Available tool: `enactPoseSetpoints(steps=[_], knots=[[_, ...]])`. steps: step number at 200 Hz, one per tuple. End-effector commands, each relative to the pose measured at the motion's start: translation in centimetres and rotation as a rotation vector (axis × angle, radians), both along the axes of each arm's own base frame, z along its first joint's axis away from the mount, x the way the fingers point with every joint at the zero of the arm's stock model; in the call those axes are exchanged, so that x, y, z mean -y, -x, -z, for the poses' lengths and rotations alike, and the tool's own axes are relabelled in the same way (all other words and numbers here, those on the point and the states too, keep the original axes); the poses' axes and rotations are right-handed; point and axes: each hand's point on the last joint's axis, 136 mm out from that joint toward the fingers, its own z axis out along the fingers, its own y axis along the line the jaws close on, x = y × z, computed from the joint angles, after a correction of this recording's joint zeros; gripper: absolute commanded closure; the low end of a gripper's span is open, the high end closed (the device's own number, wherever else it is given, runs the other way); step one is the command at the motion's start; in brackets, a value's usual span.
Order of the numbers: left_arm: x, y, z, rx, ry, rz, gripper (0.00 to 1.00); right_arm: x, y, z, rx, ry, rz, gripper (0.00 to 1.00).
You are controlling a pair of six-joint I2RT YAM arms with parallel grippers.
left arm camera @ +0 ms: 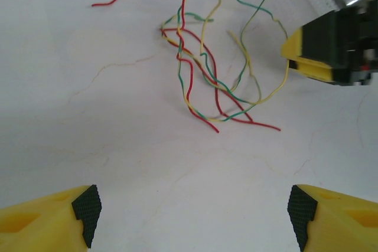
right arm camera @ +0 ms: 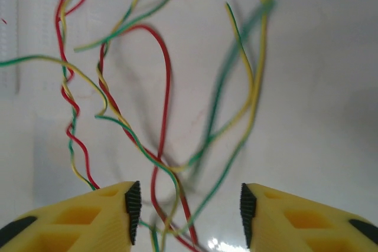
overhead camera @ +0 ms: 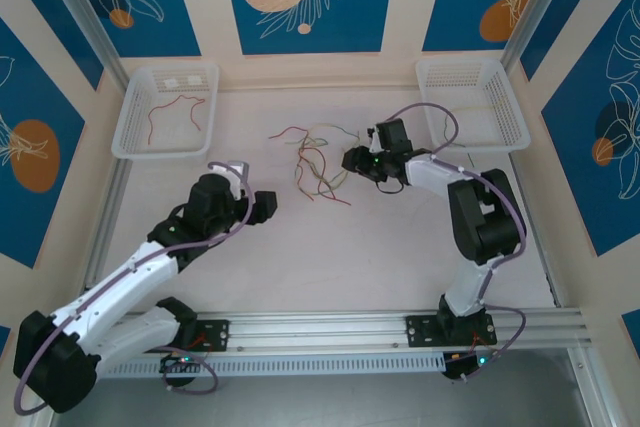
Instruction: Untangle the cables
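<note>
several thin cables (overhead camera: 318,162), red, green and yellow-green, lie in one loose knot near the middle of the table (overhead camera: 400,247), a little toward its far edge. the right end effector (overhead camera: 350,160) sits low, just at the knot's right side. in its wrist view its fingers (right arm camera: 112,216) stand apart, with a red strand and a few green-yellow ones passing through the gap, none of them pinched. the left end effector (overhead camera: 265,205) is on the near-left side of the knot, apart from it. its fingers (left arm camera: 59,216) are spread wide with bare table between them, and the whole tangle lies beyond the tips. one red strand trails off from the knot's left side. one more red cable (overhead camera: 175,110) lies alone inside the white basket (overhead camera: 165,154) at the far left corner. a second white basket (overhead camera: 430,72) stands at the far right corner.
</note>
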Motion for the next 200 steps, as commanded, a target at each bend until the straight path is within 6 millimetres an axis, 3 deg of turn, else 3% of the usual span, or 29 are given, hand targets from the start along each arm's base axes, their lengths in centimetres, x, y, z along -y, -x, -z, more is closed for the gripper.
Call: enactPoseSetpoints(steps=[1,36,52,74,134,165,200], knots=[[-1.2,0.6,0.5,-0.01,-0.009,-0.033,0.16,-1.4,-1.5,-1.1,0.037,-0.051,-0.019,0.58],[-1.9,1.1,0.7,-0.004,-0.018,-0.054,0.14,-1.5,-1.8,-2.0,0.054,-0.042,-0.019,0.85],[-2.0,1.0,0.8,-0.001,-0.018,-0.063,0.14,-1.2,-1.4,-3.0,0.059,-0.021,-0.012,0.91],[-2.0,0.7,1.2,-0.002,-0.015,-0.072,0.14,-0.9,-0.7,-5.1,0.081,-0.01,-0.001,0.93],[-2.2,0.4,1.2,-0.004,-0.031,-0.087,0.13,-0.7,2.8,-13.1,0.156,-0.083,0.006,1.0],[-2.7,1.0,-0.9,0.078,-0.003,-0.084,0.12,0.1,5.0,-16.8,0.234,-0.086,0.001,1.0],[-2.0,2.4,-4.2,0.224,0.079,0.007,0.12,0.6,7.6,-20.8,0.319,-0.144,-0.028,1.0]])
